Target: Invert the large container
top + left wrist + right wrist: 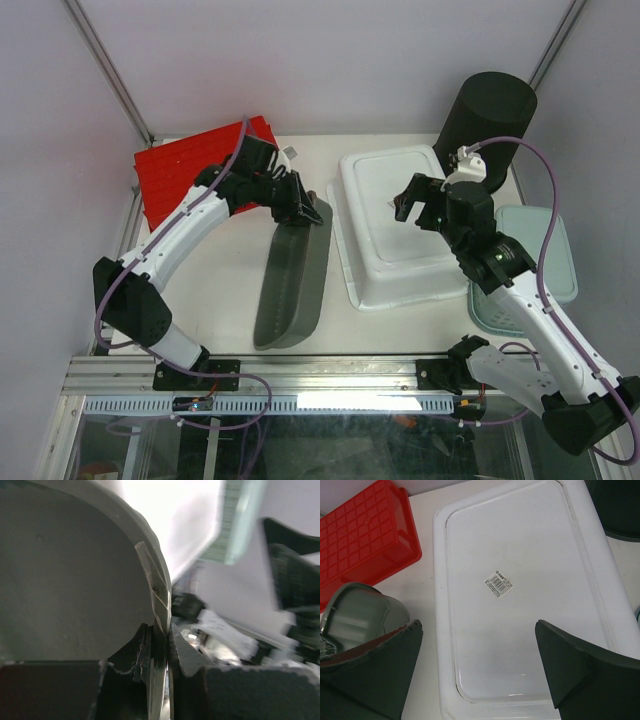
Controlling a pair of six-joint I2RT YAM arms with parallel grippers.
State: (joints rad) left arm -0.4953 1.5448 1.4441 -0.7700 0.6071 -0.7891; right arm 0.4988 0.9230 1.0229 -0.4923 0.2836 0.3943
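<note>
Item 1: deep white rectangular plastic tub with rounded corners (400,235), on the bench right of centre. I read it as lying base up, flared rim against the bench, with a small printed label (499,584) on the flat upper face.

Item 2: right gripper (479,630), hovering over the tub's base. Its fingers are spread wide apart and hold nothing.

Item 3: long grey-green plastic container with rounded ends (293,275), just left of the tub, standing on its edge on the bench.

Item 4: left gripper (305,210), at that container's far end. My left wrist view shows the fingers clamped on its thin rim.

Item 5: shallow red gridded plastic tray (190,165), far left corner, partly behind the left arm.

Item 6: tall round black bucket (485,115), far right, just beyond the tub.

Item 7: pale green plastic basket (548,255), right of the tub, partly under the right arm.
</note>
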